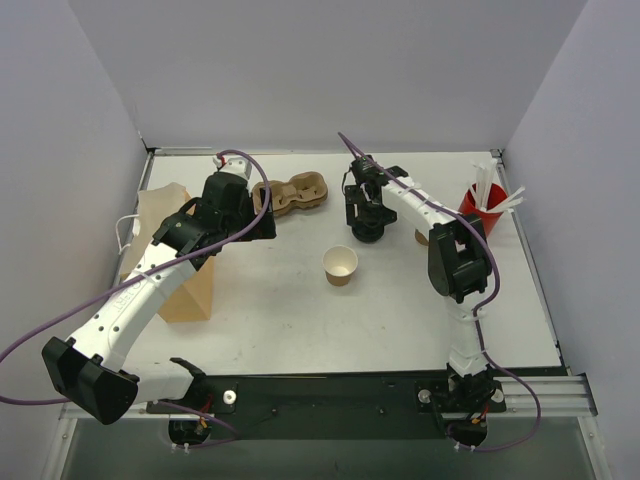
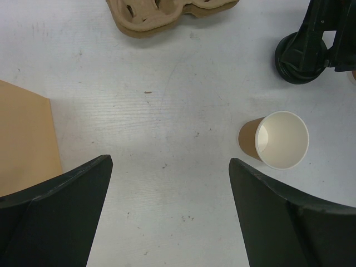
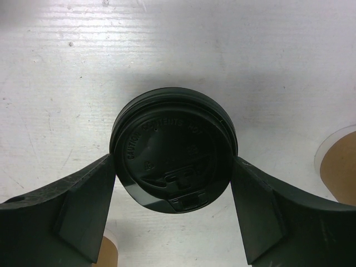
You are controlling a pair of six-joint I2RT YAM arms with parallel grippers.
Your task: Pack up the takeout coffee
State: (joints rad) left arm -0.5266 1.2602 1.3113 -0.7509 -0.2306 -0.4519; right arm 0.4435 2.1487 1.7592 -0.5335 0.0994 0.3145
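**A:** How do the fingers stand?

**B:** The left gripper [image 2: 169,164] has its fingers spread wide with only bare table between them. The right gripper [image 3: 172,162] has its two fingers [image 3: 83,194] pressed on opposite sides of a black plastic lid [image 3: 173,142]. The lid's top faces the wrist camera. I cannot tell if it rests on the table or hangs just above it.

**A:** And the containers, from the biggest one?

**B:** All of them are on the white table [image 1: 260,320]. A brown paper bag [image 1: 188,295] stands at the left side, partly under the left arm, and its inside is hidden. A pulp cup carrier [image 1: 296,194] lies at the far middle, between the two grippers, and its pockets show only pulp. A red cup [image 1: 478,212] stands at the far right with white straws [image 1: 490,185] sticking out of it.

**A:** Where is the coffee cup?

**B:** The kraft paper cup [image 1: 340,266] stands upright in the middle of the table, near the right gripper on the bases' side but apart from it. Its top is open, and inside I see only the white lining. The lid in the right gripper is near it, not touching it.
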